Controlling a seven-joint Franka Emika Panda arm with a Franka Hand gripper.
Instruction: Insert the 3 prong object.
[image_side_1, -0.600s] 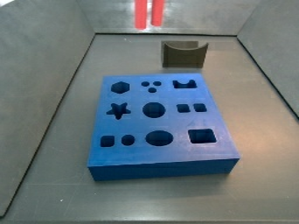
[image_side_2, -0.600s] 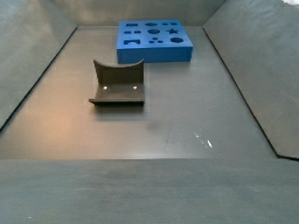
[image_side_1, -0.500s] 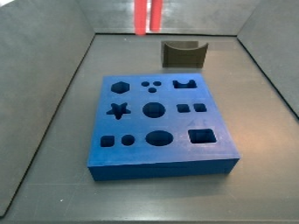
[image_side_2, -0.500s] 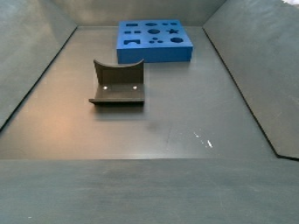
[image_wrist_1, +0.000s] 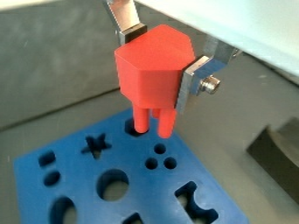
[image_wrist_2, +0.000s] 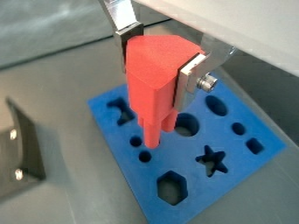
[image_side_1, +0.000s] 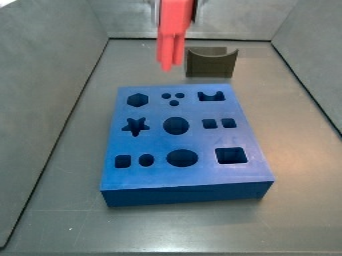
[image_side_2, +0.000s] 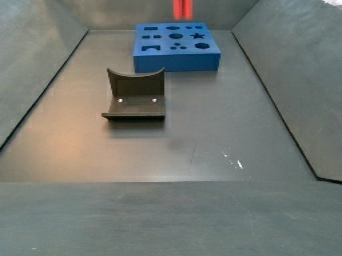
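Observation:
My gripper (image_wrist_1: 158, 51) is shut on the 3 prong object (image_wrist_1: 149, 72), a red-pink peg with a hexagonal body and prongs pointing down. The silver fingers (image_wrist_2: 191, 72) clamp its upper sides in both wrist views. The peg (image_wrist_2: 156, 83) hangs above the blue block (image_wrist_2: 247, 171), its prongs over the block's surface near the small round holes. In a side view the peg (image_side_1: 174, 40) hangs above the far edge of the blue block (image_side_1: 201, 150), clear of it. In a side view only its tip (image_side_2: 183, 8) shows above the block (image_side_2: 178, 60).
A dark olive curved block (image_side_1: 210, 61) stands behind the blue block; it also shows in a side view (image_side_2: 135, 96) and at the edge of both wrist views (image_wrist_2: 17, 157). Grey sloping walls (image_side_1: 60, 110) enclose the floor.
The peg has come down and moved toward the blue block; it reaches lower in a side view and its tip has entered the other one.

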